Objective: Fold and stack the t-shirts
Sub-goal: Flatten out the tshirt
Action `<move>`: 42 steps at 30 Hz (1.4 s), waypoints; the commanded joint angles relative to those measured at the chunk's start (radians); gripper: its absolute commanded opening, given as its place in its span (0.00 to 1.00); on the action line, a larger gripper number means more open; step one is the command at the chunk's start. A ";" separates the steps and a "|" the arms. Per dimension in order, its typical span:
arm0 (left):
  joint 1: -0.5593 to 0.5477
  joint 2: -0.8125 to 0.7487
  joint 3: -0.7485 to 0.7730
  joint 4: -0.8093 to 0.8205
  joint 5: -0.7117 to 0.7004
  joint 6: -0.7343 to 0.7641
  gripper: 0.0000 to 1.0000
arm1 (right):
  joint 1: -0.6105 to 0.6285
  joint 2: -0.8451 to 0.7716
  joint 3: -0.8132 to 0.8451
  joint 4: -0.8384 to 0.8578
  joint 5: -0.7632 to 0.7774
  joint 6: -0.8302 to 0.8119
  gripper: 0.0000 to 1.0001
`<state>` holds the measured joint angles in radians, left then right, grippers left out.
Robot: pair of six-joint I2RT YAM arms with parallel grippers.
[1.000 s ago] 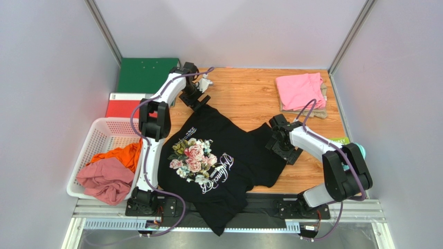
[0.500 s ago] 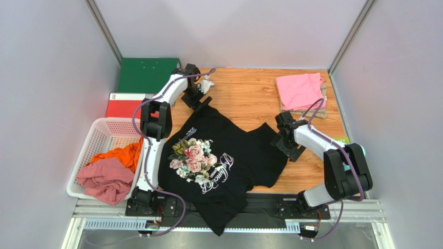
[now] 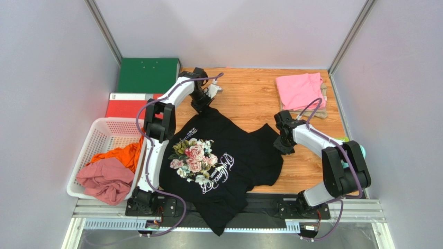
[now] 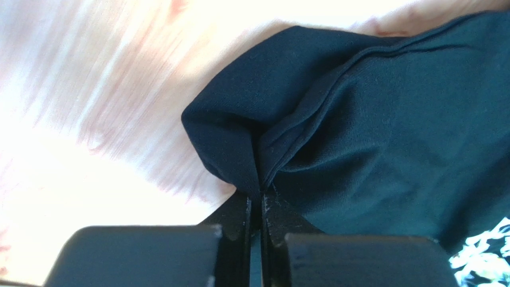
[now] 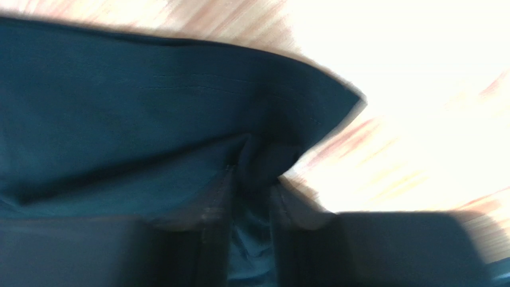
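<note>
The right wrist view is smeared by blur: the right gripper (image 5: 251,192) has dark cloth bunched between its two fingers at a corner of the large black cotton t-shirt with a pink-rose print and white script (image 3: 218,161), but I cannot tell whether the fingers are clamped on it or only closing around it. In the top view both gripper tips are hidden under their own wrists. The left gripper (image 4: 258,200) is clear from its own camera, its black fingers pressed together on a soft puckered fold at the shirt's far left corner. The shirt lies rumpled, print up, across the middle of the wood-grain worktop (image 3: 249,98), and its near end hangs over the near edge and across the metal rail. At far right a folded plain pink t-shirt (image 3: 299,89) covers most of a beige one (image 3: 321,113), leaving only edges showing. On the left, a white plastic lattice basket (image 3: 101,136) holds a crumpled orange t-shirt (image 3: 122,154) and a crumpled dusty-rose one (image 3: 106,179). Beyond it lie a flat green binder (image 3: 147,74) and a red binder (image 3: 122,106), partly covered.
</note>
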<state>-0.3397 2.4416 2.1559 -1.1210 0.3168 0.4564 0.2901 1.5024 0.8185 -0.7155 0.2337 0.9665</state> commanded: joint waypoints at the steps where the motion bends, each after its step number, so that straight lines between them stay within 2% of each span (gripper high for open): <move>1: -0.004 -0.081 -0.033 -0.005 0.021 0.001 0.00 | -0.002 0.015 0.011 0.024 0.004 -0.008 0.00; 8: 0.059 -0.205 0.013 -0.042 0.025 -0.015 0.00 | 0.000 -0.019 0.134 -0.011 0.004 -0.055 0.00; 12: 0.114 -0.297 0.157 -0.137 0.030 -0.030 0.00 | 0.003 -0.077 0.342 -0.073 0.021 -0.147 0.00; 16: 0.175 -0.473 0.232 -0.210 0.028 -0.024 0.00 | 0.012 -0.165 0.507 -0.119 0.026 -0.219 0.00; 21: 0.205 -0.749 0.124 -0.258 0.077 -0.001 0.00 | 0.017 -0.336 0.614 -0.136 0.006 -0.296 0.00; 26: 0.205 -1.050 0.113 -0.252 0.065 -0.004 0.00 | 0.020 -0.525 0.715 -0.098 -0.023 -0.400 0.00; 33: 0.205 -1.384 0.061 -0.207 0.070 -0.002 0.00 | 0.018 -0.666 0.896 -0.151 -0.086 -0.488 0.00; 40: 0.205 -1.489 -0.033 -0.263 0.076 0.028 0.00 | 0.017 -0.743 0.952 -0.202 -0.112 -0.499 0.00; 42: 0.205 -1.497 -0.125 -0.241 0.055 0.034 0.00 | 0.018 -0.735 0.930 -0.200 -0.114 -0.486 0.00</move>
<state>-0.1432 0.9134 2.1490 -1.3411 0.4751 0.4534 0.3176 0.7395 1.7641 -0.8837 0.0410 0.5175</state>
